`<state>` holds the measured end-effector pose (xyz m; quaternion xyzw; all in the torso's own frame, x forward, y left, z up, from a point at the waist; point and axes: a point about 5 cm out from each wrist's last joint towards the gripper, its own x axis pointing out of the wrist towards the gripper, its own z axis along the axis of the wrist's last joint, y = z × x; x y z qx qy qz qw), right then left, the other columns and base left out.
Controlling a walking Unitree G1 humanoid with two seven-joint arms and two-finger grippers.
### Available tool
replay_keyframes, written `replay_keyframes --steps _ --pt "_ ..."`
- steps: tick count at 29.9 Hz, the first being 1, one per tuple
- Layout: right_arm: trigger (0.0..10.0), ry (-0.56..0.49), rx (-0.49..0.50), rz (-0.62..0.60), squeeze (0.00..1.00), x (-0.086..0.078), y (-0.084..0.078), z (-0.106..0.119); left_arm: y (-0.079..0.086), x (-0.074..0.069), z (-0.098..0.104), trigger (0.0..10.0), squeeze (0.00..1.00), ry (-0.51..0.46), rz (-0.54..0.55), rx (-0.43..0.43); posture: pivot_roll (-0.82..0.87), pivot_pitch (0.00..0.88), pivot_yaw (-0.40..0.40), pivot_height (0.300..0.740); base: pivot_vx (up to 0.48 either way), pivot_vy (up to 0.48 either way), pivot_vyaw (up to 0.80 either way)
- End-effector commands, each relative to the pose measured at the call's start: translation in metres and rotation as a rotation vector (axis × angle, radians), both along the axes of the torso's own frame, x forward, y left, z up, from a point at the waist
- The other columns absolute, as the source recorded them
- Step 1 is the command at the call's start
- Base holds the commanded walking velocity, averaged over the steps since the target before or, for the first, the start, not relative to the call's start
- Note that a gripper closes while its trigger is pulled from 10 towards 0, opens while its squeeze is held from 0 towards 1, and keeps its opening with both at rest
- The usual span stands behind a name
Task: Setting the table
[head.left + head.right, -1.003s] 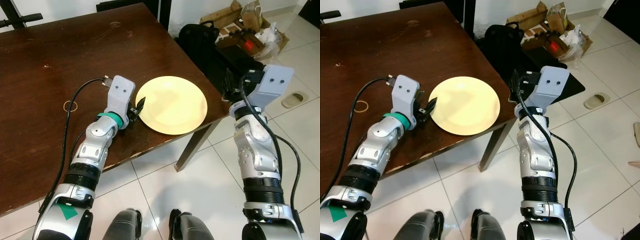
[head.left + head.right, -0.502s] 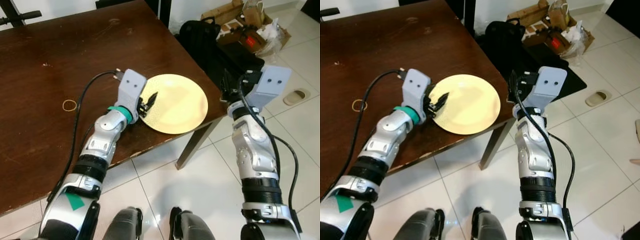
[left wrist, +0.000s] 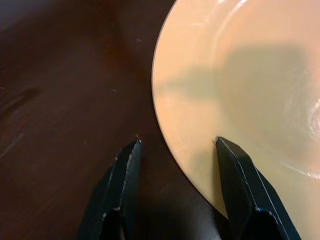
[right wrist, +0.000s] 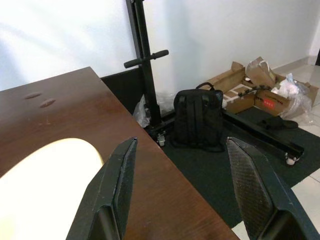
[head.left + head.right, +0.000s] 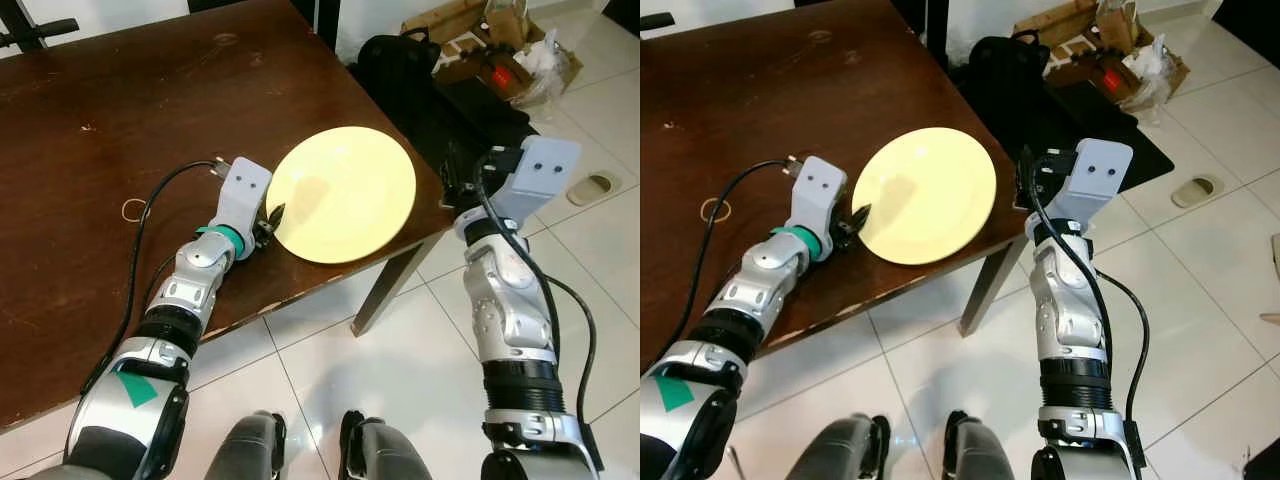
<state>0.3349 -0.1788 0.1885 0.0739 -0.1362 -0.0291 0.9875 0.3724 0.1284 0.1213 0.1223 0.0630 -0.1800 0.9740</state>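
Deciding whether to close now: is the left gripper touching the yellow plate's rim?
Cannot tell. In the left wrist view the left gripper is open astride the yellow plate rim, one finger overlapping it, but no gap or contact shows plainly.

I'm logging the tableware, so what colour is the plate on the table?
Plain pale yellow plate, no pattern; it shows best in the left eye view.

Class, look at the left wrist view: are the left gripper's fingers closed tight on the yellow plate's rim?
No: the left gripper is open, one finger over the yellow plate, the other over the dark wooden table.
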Motion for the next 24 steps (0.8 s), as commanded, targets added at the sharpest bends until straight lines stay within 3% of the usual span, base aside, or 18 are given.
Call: replay_keyframes --steps 1,6,10,14,17,18,20,22,24 --pt "10.0 0.015 0.006 -0.003 0.00 -0.001 -0.002 -0.003 0.013 -0.018 -0.044 10.0 0.00 0.181 0.041 0.053 0.16 0.153 0.041 0.740 0.000 0.000 0.00" --pt "10.0 -0.019 0.027 0.085 0.00 0.003 0.008 0.005 0.024 -0.021 -0.048 10.0 0.00 0.161 0.111 0.061 0.17 0.143 0.037 0.740 0.000 0.000 0.00" --pt "10.0 -0.009 0.093 0.212 0.00 0.006 0.019 0.006 0.027 -0.022 -0.046 10.0 0.00 0.125 0.116 0.105 0.17 0.139 0.035 0.740 0.000 0.000 0.00" --pt "10.0 -0.002 0.122 0.253 0.00 0.008 0.022 0.006 0.027 -0.022 -0.045 10.0 0.00 0.119 0.116 0.108 0.17 0.138 0.034 0.740 0.000 0.000 0.00" --pt "10.0 0.034 0.131 0.272 0.00 0.013 0.024 0.001 0.025 -0.021 -0.044 10.0 0.00 0.112 0.108 0.107 0.17 0.131 0.033 0.740 0.000 0.000 0.00" --pt "10.0 0.093 0.168 0.280 0.00 0.020 0.025 -0.008 0.023 -0.021 -0.043 10.0 0.00 0.105 0.102 0.103 0.18 0.129 0.033 0.740 0.000 0.000 0.00" --pt "10.0 0.093 0.168 0.280 0.00 0.020 0.025 -0.008 0.023 -0.021 -0.043 10.0 0.00 0.105 0.102 0.103 0.18 0.129 0.033 0.740 0.000 0.000 0.00" --pt "10.0 0.193 0.279 0.311 0.00 0.032 0.030 -0.024 0.020 -0.021 -0.041 10.0 0.00 0.089 0.087 0.095 0.19 0.132 0.031 0.740 0.000 0.000 0.00" --pt "10.0 0.212 0.310 0.320 0.00 0.035 0.033 -0.027 0.020 -0.021 -0.040 10.0 0.00 0.084 0.084 0.093 0.19 0.132 0.031 0.740 0.000 0.000 0.00"
